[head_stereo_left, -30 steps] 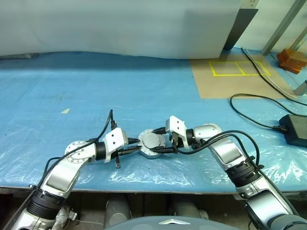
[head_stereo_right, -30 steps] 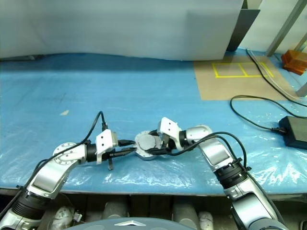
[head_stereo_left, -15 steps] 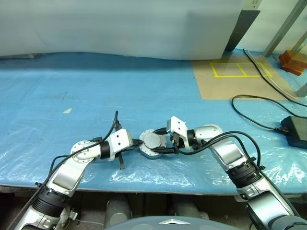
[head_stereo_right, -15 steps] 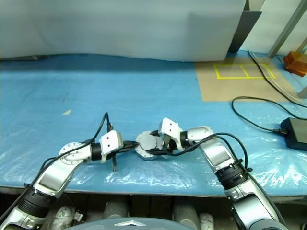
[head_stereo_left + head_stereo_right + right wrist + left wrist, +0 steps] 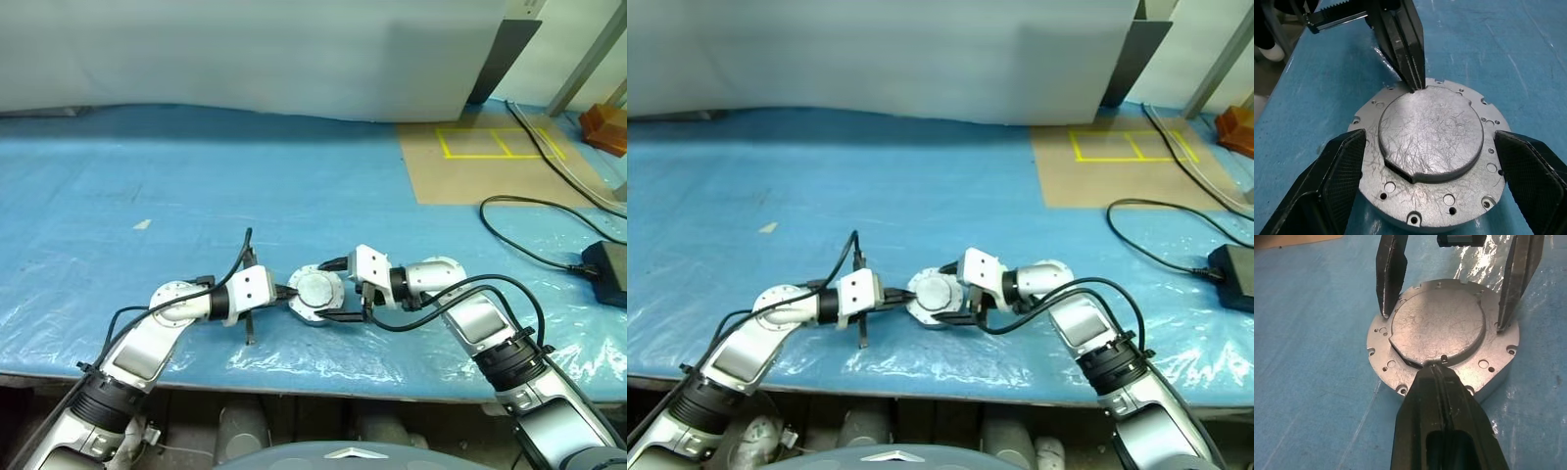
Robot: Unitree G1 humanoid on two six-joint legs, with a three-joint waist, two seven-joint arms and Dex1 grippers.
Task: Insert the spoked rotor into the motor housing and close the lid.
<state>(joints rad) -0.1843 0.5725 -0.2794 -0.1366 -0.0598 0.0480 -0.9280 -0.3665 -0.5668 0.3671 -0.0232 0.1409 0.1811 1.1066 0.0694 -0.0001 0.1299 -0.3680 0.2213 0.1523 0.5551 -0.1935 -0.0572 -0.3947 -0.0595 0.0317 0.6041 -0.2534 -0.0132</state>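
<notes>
Two grippers flank one assembly near the front edge of the table (image 5: 88, 186), which you see draped in glossy, crinkled blue plastic sheeting. Your left gripper (image 5: 1441, 368) is pressed shut, its paired black fingertips resting on the edge of the raised circle on the lid (image 5: 1430, 134). Your right gripper (image 5: 1431, 193) has just spread wider than it was a second ago; its broad black fingers (image 5: 1332, 183) now stand clear on either side of the motor housing (image 5: 1501, 377), not clamping it. Judging by that release, the lid is seated and the closing step looks nearly done; the spoked rotor is presumably inside, though you cannot see it. The lid's pale grey face is scratched, matte metal, with a flat-cut notch in the raised circle and small holes round the flange. Farther off, toward the far right corner, lie a brown board with yellow tape squares (image 5: 488, 143) and a black cable (image 5: 529, 235).
</notes>
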